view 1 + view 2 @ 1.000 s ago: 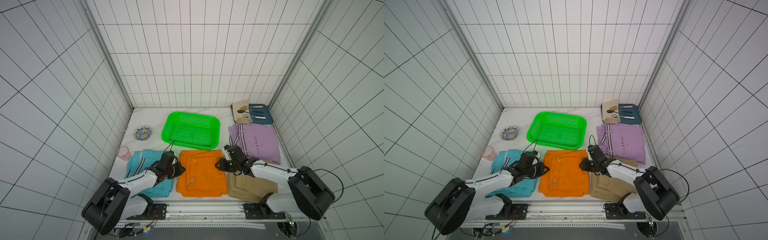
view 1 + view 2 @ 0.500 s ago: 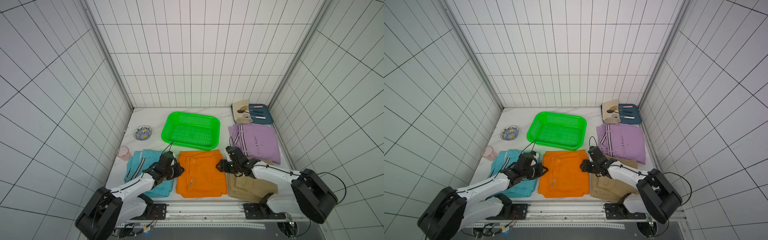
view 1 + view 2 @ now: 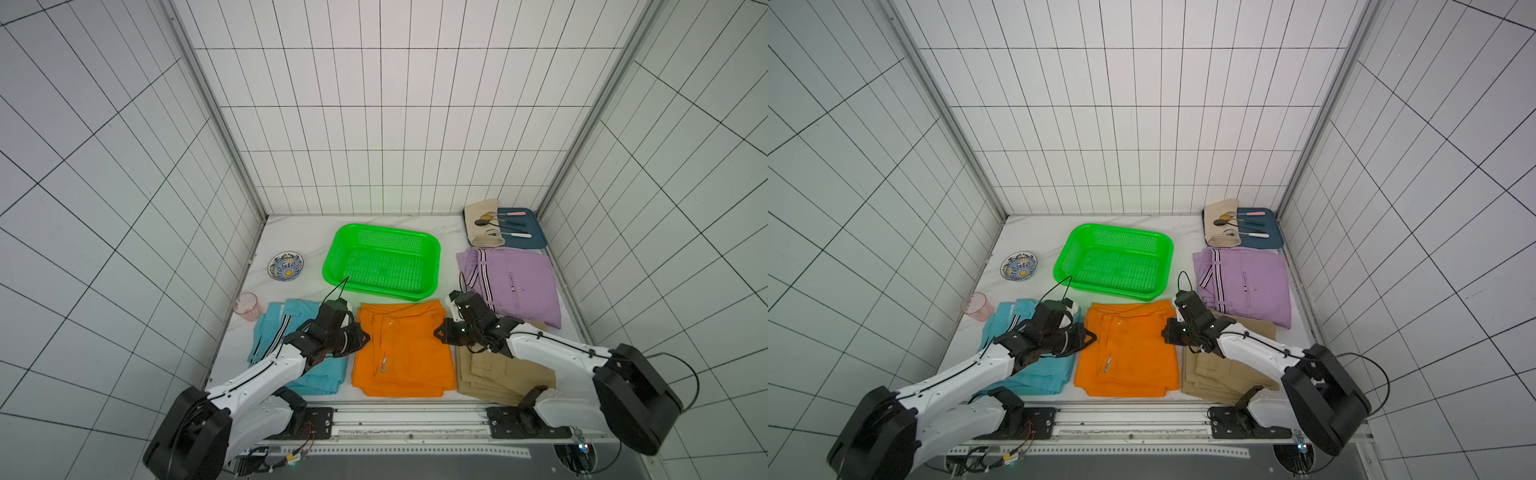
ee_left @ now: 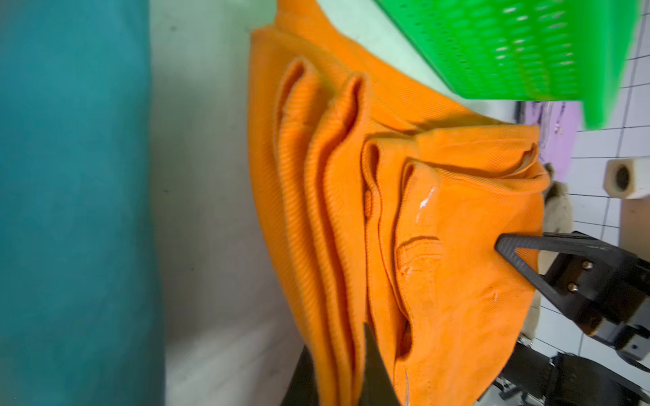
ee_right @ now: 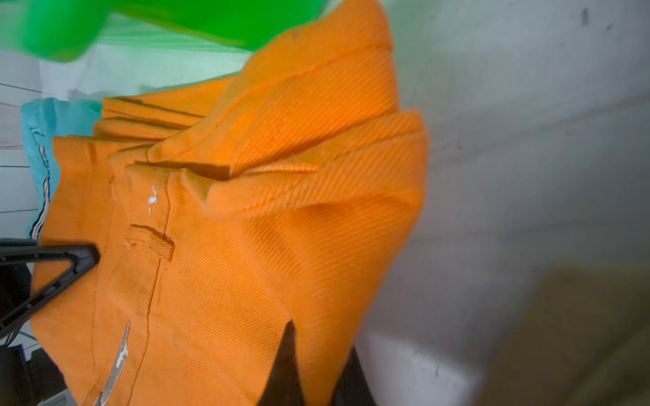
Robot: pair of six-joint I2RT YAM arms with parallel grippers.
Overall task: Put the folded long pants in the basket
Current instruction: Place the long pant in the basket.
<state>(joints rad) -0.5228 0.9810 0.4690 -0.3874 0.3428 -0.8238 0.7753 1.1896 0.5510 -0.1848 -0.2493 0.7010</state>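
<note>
The orange folded pants (image 3: 403, 353) (image 3: 1127, 353) lie at the front middle of the table, just in front of the green basket (image 3: 386, 227) (image 3: 1121, 226), which holds nothing. My left gripper (image 3: 361, 337) (image 4: 337, 351) is shut on the pants' left edge, with several cloth layers pinched between its jaws. On the opposite edge my right gripper (image 3: 438, 332) (image 5: 320, 344) is shut on the orange cloth. Both gripped edges bunch upward. Light blue pants (image 3: 274, 328), khaki pants (image 3: 498, 374) and lilac pants (image 3: 515, 286) lie flat on the table.
A patterned dish (image 3: 285, 266) and a pink cup (image 3: 247, 306) stand at the left. A dark blue tray (image 3: 528, 243) with a cream cutlery roll (image 3: 482, 222) sits at the back right. Tiled walls close three sides.
My right gripper has closed on the right edge of the orange pants. The left gripper has stayed shut on the left edge.
</note>
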